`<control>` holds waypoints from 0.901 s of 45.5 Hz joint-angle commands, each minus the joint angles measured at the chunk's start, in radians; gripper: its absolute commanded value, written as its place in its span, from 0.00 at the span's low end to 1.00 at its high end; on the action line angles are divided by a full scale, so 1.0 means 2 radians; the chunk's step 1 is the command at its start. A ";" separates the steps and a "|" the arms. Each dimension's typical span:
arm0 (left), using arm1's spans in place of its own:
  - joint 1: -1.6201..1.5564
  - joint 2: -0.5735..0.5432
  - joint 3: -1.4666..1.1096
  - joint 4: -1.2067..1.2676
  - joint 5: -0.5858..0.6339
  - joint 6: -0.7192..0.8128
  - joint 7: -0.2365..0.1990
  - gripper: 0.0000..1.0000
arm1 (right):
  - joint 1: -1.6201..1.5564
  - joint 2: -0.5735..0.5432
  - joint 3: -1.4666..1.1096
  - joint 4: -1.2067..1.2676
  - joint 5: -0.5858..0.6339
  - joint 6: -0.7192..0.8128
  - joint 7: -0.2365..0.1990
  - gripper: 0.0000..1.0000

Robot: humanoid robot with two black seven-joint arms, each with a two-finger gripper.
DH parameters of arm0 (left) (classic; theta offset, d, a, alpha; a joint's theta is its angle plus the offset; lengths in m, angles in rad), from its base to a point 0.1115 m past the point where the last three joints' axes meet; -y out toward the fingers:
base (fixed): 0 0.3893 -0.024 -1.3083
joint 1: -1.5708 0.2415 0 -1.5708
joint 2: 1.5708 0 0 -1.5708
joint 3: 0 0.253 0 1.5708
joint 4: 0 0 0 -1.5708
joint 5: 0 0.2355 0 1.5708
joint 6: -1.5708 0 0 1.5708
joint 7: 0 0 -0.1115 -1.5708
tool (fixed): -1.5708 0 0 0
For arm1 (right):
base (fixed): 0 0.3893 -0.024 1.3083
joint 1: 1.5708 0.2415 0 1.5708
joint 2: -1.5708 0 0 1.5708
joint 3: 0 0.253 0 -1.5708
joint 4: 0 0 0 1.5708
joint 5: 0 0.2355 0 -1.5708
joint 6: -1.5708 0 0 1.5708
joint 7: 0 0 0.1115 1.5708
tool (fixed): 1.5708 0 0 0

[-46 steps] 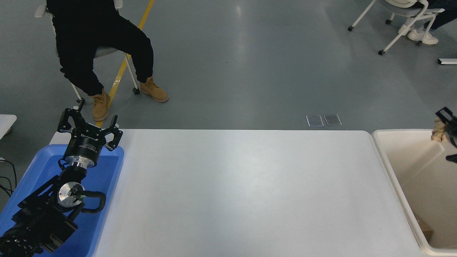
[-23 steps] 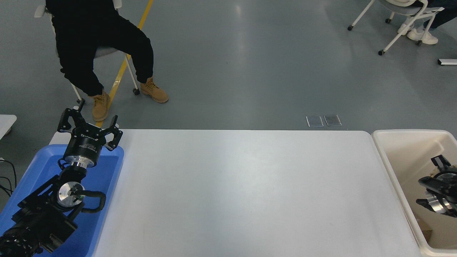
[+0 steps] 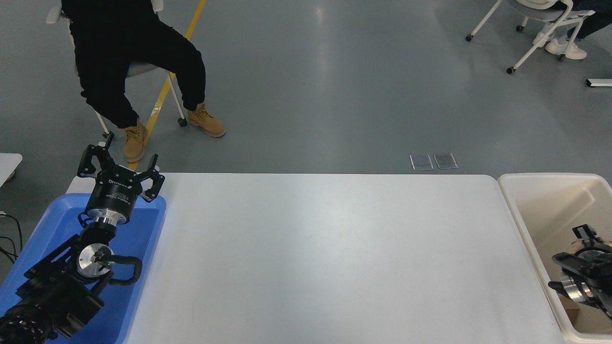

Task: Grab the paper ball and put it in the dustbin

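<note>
The cream dustbin [image 3: 524,229] stands against the table's right end. My right gripper [image 3: 573,260] is at about the height of its rim, near its left wall, open with nothing between its fingers. The paper ball is out of view. My left arm is parked at the lower left, its gripper [image 3: 120,168] open above the far end of the blue tray [image 3: 143,239].
A tan-brown scrap [image 3: 570,308] lies on the dustbin's floor below the right gripper, partly hidden. The white table [image 3: 325,258] runs between tray and dustbin. A person in black trousers [image 3: 129,62] sits beyond the far left corner. Chairs stand at the far right.
One second ago my right gripper held the paper ball high over the dustbin's far rim. It has since let go and dropped down to about the height of the rim toward the near side. The left arm stayed still.
</note>
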 commanded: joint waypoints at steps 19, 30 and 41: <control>0.000 0.000 -0.001 0.000 0.000 -0.001 0.000 0.99 | 0.148 -0.026 -0.030 0.113 -0.010 0.016 0.000 1.00; 0.000 0.000 0.000 0.000 0.000 -0.001 0.000 0.99 | 0.268 0.025 -0.146 0.119 -0.010 0.095 0.000 1.00; 0.000 0.000 0.000 0.000 0.000 -0.001 0.000 0.99 | 0.389 0.024 -0.162 0.224 -0.025 0.213 -0.005 1.00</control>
